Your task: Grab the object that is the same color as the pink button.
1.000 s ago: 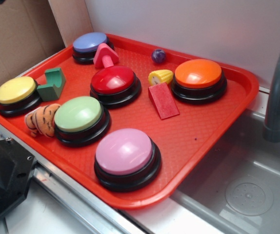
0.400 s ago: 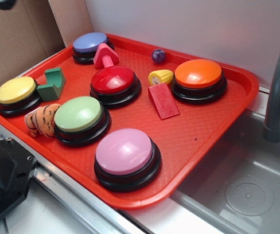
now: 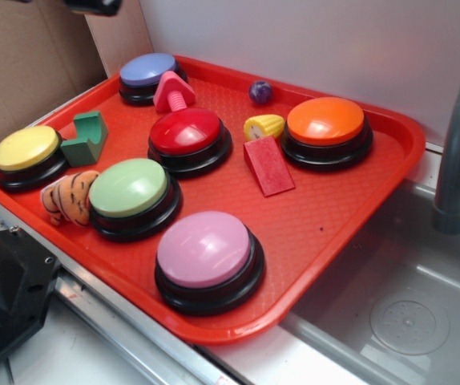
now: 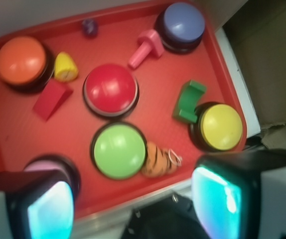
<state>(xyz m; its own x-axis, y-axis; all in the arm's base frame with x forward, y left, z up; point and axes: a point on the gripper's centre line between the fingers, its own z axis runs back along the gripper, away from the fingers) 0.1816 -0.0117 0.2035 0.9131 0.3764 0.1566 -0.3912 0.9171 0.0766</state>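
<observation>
Overhead, the gripper [image 4: 133, 199] hangs open, well apart from the pink bolt [image 4: 145, 46] lying beside the blue-purple button [image 4: 183, 24].

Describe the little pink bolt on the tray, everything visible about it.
The pink toy bolt looks like smooth, glossy plastic: a rounded triangular head and a short ribbed stem. It lies on its side on the red tray, head next to the blue-purple button, seemingly touching its base, and stem pointing toward the red button. In the wrist view the stem looks smooth from blur. Nothing grips it; the tool is up high, away from it.
</observation>
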